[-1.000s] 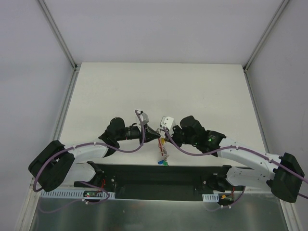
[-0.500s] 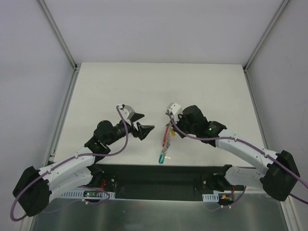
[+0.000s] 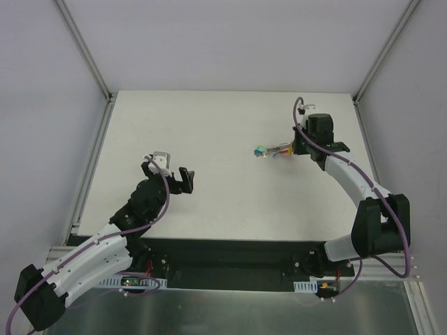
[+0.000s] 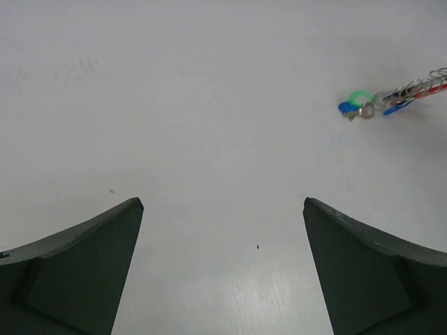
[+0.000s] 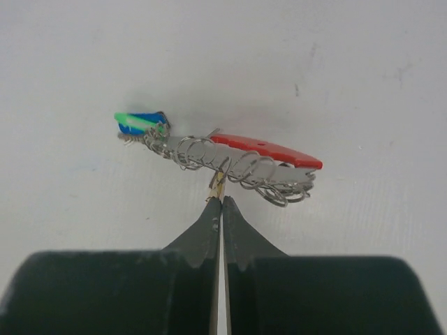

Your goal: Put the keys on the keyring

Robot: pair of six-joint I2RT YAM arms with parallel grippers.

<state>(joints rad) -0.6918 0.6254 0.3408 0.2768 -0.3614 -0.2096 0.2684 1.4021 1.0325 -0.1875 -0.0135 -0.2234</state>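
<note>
My right gripper (image 5: pixel 221 201) is shut on a small yellow key (image 5: pixel 218 187) at the edge of the bunch. Above that key, thin metal rings (image 5: pixel 241 167) of the keyring string along a red band (image 5: pixel 269 150). Green and blue keys (image 5: pixel 140 123) sit at the bunch's left end. In the top view the bunch (image 3: pixel 269 151) lies at the table's far right, just left of the right gripper (image 3: pixel 293 149). My left gripper (image 3: pixel 170 174) stands open and empty at the left middle of the table. Its wrist view shows the keys (image 4: pixel 360 107) far off to the upper right, beyond the left gripper (image 4: pixel 222 202).
The white table (image 3: pixel 223 125) is bordered by metal rails and grey walls on the left, right and far sides. A black base plate (image 3: pixel 230 258) runs along the near edge between the arm bases.
The left gripper opened, let go of the bunch and drew back to the left. The right arm carried the bunch from the near centre to the far right of the table.
</note>
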